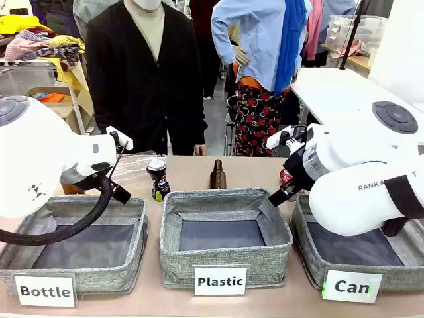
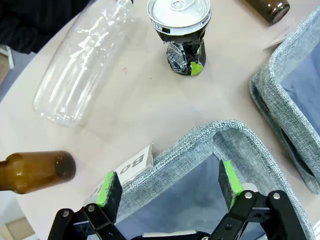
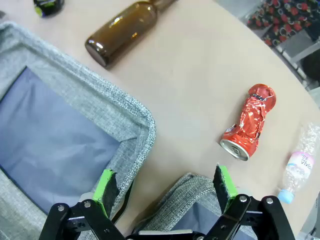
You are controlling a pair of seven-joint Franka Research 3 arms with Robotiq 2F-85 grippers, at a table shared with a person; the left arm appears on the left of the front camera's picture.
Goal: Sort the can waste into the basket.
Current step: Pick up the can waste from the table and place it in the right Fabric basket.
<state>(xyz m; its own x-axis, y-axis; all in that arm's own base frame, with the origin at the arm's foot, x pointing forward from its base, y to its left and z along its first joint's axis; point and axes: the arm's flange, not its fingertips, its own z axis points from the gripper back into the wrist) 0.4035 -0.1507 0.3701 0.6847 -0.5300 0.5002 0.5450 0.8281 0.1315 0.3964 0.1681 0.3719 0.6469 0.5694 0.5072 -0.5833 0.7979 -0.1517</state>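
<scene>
A crushed black-and-blue can (image 1: 158,179) with a silver top stands upright on the table behind the left and middle baskets. In the left wrist view this can (image 2: 182,37) is well ahead of my open left gripper (image 2: 167,187), which hovers over the far corner of the "Bottle" basket (image 2: 220,135). A crushed red can (image 3: 248,122) lies on its side ahead and right of my open right gripper (image 3: 167,187). That gripper is above the far corner of the grey "Can" basket (image 3: 185,185). The red can (image 1: 286,175) peeks out behind the right arm. The "Can" basket (image 1: 311,262) sits front right.
The "Plastic" basket (image 1: 225,265) stands in the middle and the "Bottle" basket (image 1: 79,275) on the left. A brown bottle (image 1: 218,175) lies behind the middle basket. A clear bottle (image 2: 82,60) and another brown bottle (image 2: 35,171) lie near the left arm, and a small plastic bottle (image 3: 298,170) lies by the red can.
</scene>
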